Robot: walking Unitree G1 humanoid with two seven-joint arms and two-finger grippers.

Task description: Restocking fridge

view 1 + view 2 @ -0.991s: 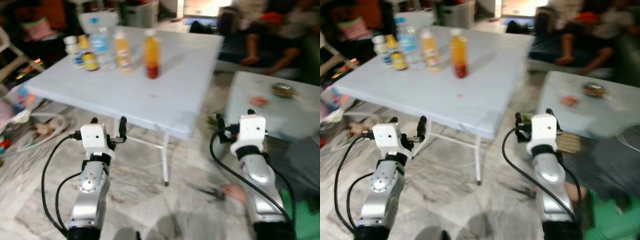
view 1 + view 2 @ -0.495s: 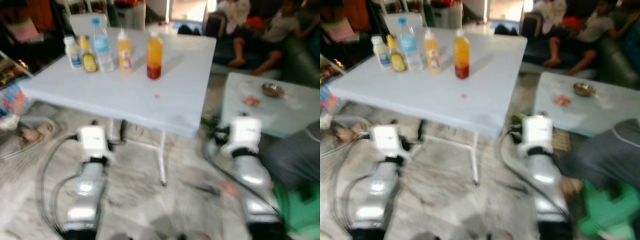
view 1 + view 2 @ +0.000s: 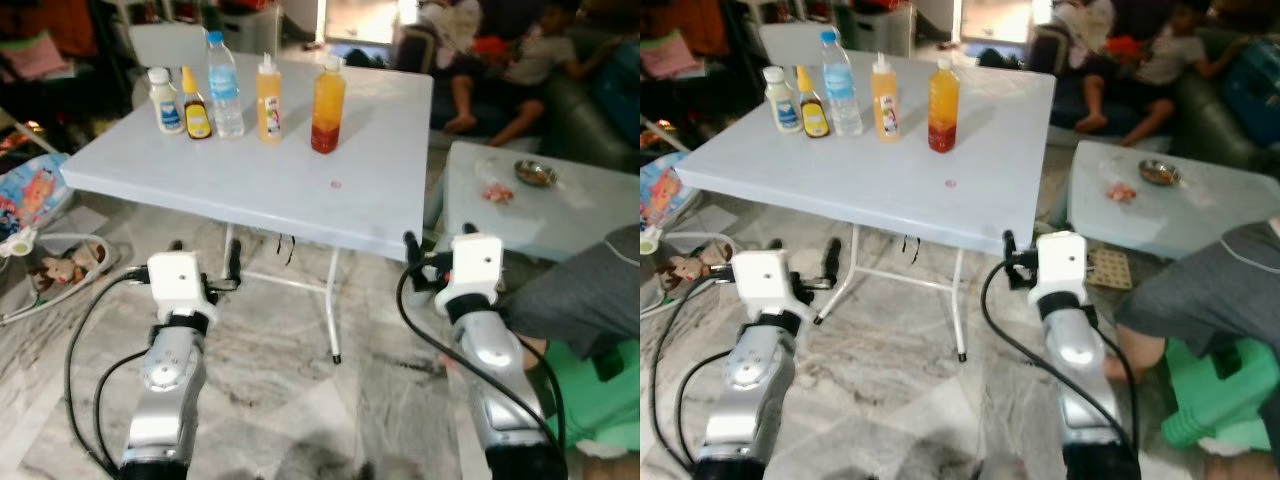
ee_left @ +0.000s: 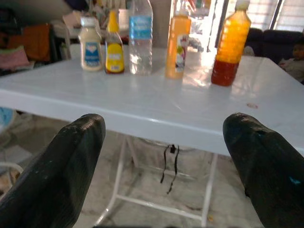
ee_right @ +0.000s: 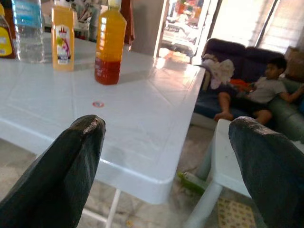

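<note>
Nearer now: five bottles (image 3: 257,97), one table (image 3: 250,185).

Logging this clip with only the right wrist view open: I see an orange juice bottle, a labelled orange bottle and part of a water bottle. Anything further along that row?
Observer: Yes, a small yellow-labelled bottle stands beside the water bottle.
Operator: Is that the end?
Observer: No, a white bottle ends the row at the table's far left.
Operator: Where is the left gripper?
Observer: The left gripper is open, low before the table's near edge, holding nothing.
</note>
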